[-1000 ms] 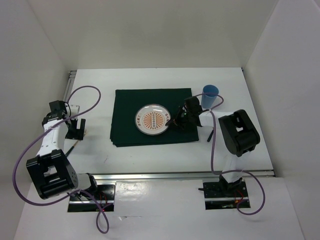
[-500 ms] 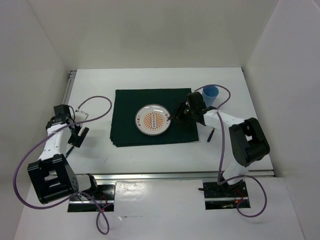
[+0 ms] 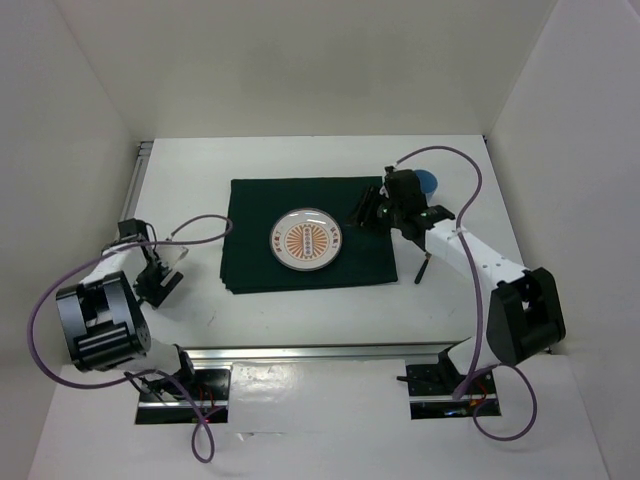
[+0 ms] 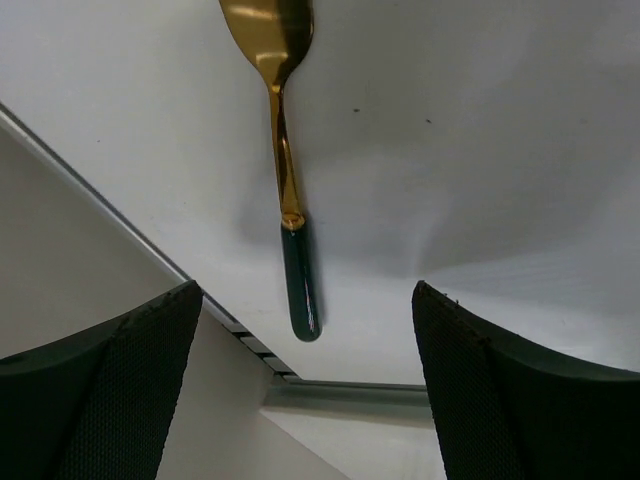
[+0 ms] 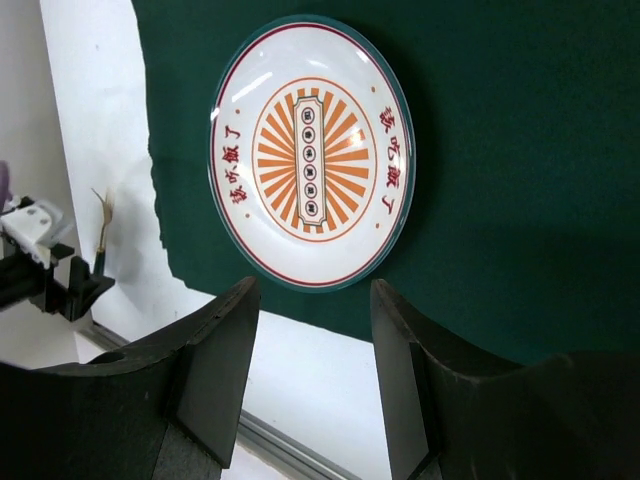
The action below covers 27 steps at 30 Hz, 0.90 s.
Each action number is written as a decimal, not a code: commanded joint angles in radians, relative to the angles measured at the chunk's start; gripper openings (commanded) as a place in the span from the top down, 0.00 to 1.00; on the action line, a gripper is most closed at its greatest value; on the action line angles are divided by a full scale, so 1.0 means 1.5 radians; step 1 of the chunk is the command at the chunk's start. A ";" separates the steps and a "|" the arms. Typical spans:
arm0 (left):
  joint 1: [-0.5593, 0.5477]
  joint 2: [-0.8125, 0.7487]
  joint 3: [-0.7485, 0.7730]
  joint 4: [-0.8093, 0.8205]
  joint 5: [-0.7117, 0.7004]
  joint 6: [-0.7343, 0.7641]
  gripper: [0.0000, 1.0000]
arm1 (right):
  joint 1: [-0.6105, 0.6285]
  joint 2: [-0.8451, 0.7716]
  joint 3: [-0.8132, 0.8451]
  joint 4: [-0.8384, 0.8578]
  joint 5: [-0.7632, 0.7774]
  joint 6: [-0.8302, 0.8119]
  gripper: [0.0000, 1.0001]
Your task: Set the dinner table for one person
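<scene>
A round plate [image 3: 307,240] with an orange sunburst sits on the dark green mat [image 3: 262,205] on the white dinner table [image 3: 300,160]. My right gripper [image 3: 362,214] is open and empty, over the mat just right of the plate. In the right wrist view its jaws [image 5: 315,390] stand apart below the plate [image 5: 312,150]. My left gripper [image 3: 157,281] is open at the table's left side. In the left wrist view a gold fork with a dark green handle [image 4: 288,190] lies on the table ahead of the open left gripper [image 4: 310,400], untouched.
A blue cup [image 3: 428,182] stands behind the mat's right corner, mostly hidden by the right arm. A dark utensil [image 3: 421,270] lies on the table right of the mat. A metal rail [image 3: 350,350] runs along the near edge. White walls close three sides.
My right arm has stretched out and its gripper moved back from the plate's right edge towards the cup. My left gripper moved nearer and lower by the fork.
</scene>
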 commanded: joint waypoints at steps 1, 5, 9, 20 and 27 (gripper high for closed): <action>0.016 0.050 0.031 0.011 -0.001 -0.001 0.09 | 0.005 -0.037 0.034 -0.033 0.020 -0.021 0.44; 0.037 0.105 0.075 -0.033 0.018 -0.032 0.11 | 0.005 -0.051 0.046 -0.045 0.033 -0.021 0.44; 0.052 0.126 0.088 -0.063 0.053 -0.045 0.19 | 0.005 -0.065 0.058 -0.045 0.041 -0.021 0.44; 0.052 0.157 0.081 -0.078 0.084 -0.071 0.60 | 0.005 -0.071 0.077 -0.051 0.047 -0.034 0.44; 0.052 0.164 0.088 -0.092 0.100 -0.106 1.00 | 0.005 -0.090 0.077 -0.057 0.068 -0.034 0.44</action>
